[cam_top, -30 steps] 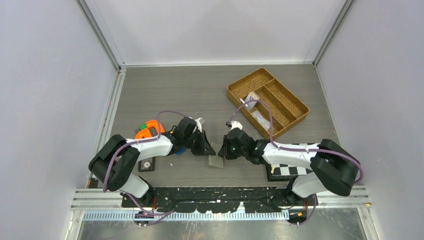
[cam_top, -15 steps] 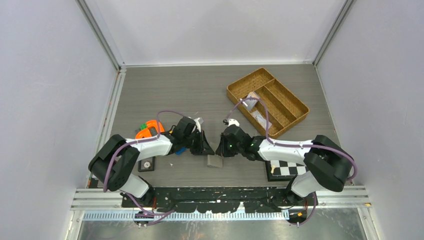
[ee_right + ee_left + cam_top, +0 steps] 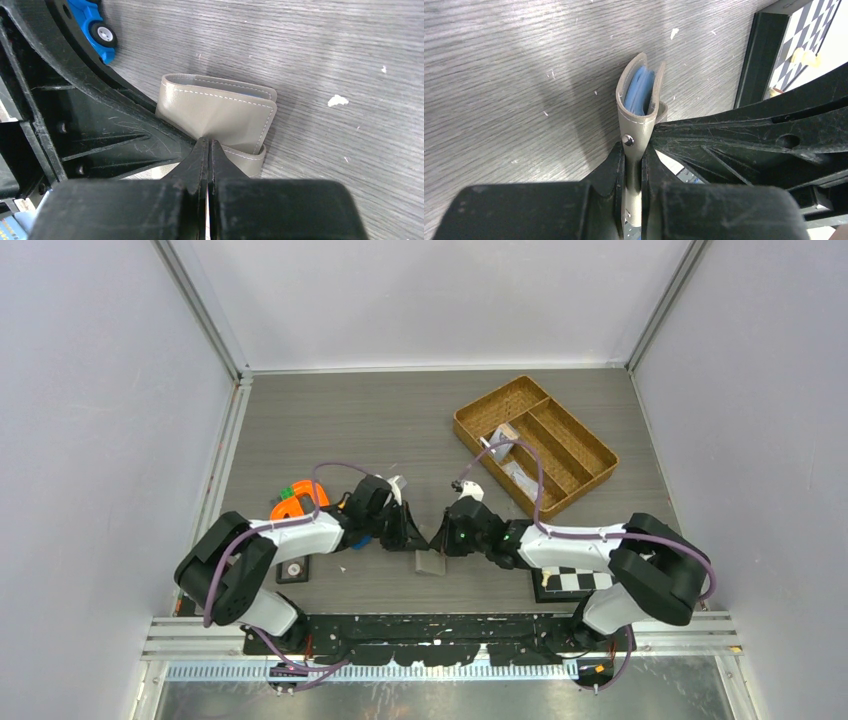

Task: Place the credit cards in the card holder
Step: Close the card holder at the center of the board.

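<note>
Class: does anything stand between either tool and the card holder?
Nothing visible does. The left tool is shut on the card holder at its edge, and the shut right tool meets its grey cover at the tip, with no object between.

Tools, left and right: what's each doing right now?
Left tool: closed on the holder.
Right tool: closed, tips against the holder; grip cannot be told.

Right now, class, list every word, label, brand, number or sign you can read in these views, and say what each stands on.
No text can be read in any view.
card holder: plain grey with stitching, no print.
checkerboard: squares only, no characters.
packets in the basket: too small to read.
black tile: dial markings too small to read.
</note>
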Robot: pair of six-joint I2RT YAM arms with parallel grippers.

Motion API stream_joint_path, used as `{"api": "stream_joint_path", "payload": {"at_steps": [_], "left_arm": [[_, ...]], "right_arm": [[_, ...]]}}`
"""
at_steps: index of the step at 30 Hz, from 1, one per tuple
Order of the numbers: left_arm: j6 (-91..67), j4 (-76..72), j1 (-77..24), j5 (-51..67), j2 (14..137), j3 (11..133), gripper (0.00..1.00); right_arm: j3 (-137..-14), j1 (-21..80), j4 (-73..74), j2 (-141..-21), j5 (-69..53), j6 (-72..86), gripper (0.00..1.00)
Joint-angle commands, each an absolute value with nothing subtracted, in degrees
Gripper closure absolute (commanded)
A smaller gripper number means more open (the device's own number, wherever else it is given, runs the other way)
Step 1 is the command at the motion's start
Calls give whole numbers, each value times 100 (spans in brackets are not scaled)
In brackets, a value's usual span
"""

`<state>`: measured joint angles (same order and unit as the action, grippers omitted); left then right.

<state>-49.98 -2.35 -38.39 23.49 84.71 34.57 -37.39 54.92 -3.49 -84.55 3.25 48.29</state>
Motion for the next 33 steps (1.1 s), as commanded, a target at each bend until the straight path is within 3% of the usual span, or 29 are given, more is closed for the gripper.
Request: {"api": "stream_joint_path", "payload": {"at_steps": [1, 12, 33], "left_arm": [[-5056, -433, -3920, 1901, 8361, 3324, 100], [-5951, -1528, -3922, 1745, 8334, 2762, 100], [-7007, -2723, -3764, 963, 8223, 1954, 100]], "right_arm": [[-3152, 5821, -185, -8434, 673, 5331, 100], [-2599, 6288, -875, -8613, 1489, 6339, 99], [-2063, 6601, -330, -8292, 2463, 7689, 100]]}}
